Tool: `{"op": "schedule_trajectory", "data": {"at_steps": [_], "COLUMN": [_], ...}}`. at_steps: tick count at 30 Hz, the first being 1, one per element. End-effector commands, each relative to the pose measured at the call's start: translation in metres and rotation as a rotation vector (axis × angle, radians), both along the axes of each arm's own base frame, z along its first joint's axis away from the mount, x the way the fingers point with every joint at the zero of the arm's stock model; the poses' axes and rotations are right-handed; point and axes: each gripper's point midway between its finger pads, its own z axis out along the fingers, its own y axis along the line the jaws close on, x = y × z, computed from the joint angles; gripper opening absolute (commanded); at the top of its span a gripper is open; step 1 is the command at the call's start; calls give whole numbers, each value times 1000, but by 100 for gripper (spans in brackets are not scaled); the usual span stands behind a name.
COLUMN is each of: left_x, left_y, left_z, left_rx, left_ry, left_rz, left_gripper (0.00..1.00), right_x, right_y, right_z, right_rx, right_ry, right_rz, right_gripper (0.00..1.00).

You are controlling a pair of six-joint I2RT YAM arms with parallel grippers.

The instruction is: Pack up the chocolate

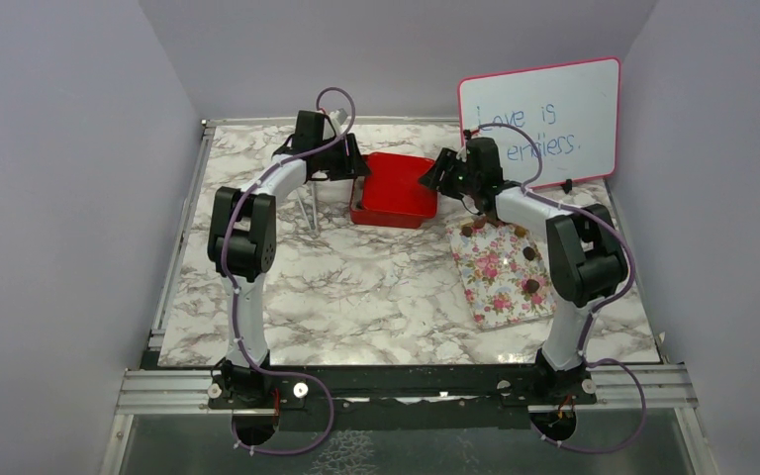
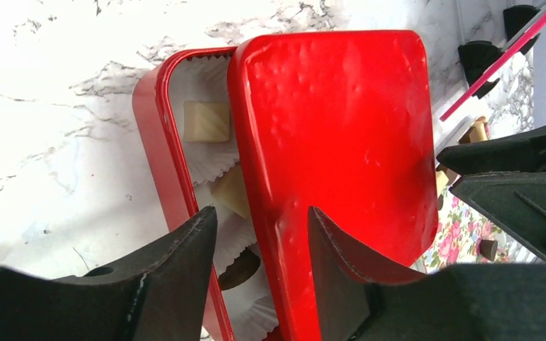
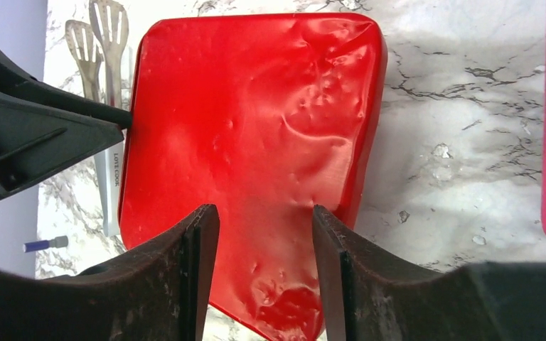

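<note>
The left fingers (image 2: 185,273) and right fingers (image 3: 192,270) both stood released, spread above the red lid (image 2: 341,135), which lay askew on the red tin (image 2: 158,149). Between and just beyond the left fingers, three pieces of chocolate (image 2: 206,121), two cream and one dark, sat in white paper cups (image 2: 210,160) in a row along the tin's long axis. More pieces lay on the floral cloth (image 1: 500,272) to the right of the right fingers.

A lab booth: plain walls (image 1: 59,198) enclose the marble-patterned table (image 1: 356,297).
</note>
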Motion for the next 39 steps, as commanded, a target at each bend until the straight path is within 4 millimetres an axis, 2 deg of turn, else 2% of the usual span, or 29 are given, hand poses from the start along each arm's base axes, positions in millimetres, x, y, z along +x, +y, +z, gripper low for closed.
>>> {"op": "schedule_trajectory", "data": {"at_steps": [1, 5, 11, 15, 17, 21, 24, 29, 33, 39], "left_x": [11, 10, 9, 7, 9, 10, 4, -2, -1, -1], "left_y": [12, 13, 15, 15, 18, 28, 21, 4, 3, 6], "left_z": [23, 25, 27, 39, 41, 26, 16, 12, 12, 2], "left_rx": [48, 57, 86, 86, 108, 174, 154, 72, 67, 85], "left_ry": [-80, -95, -104, -128, -133, -115, -96, -75, -80, -66], "left_rz": [23, 8, -18, -29, -20, -11, -62, -147, -146, -140], "left_gripper": [53, 62, 70, 74, 74, 75, 76, 76, 75, 70], "right_x": [6, -1, -5, -3, -3, -1, 0, 2, 1, 7], "right_y": [-13, -20, -25, -16, -11, -9, -7, 0, 3, 6], "right_z": [25, 14, -7, -10, -11, -13, -15, -17, -19, -21], "right_rx": [-62, -107, -158, -128, -111, -96, -92, -61, -43, -13], "right_ry": [-43, 13, 87, 87, 86, 90, 96, 102, 108, 105], "right_rz": [-26, -40, -38, 3, 19, 19, 21, 40, 43, 32], "right_gripper": [57, 59, 61, 55, 50, 46, 46, 44, 40, 36]}}
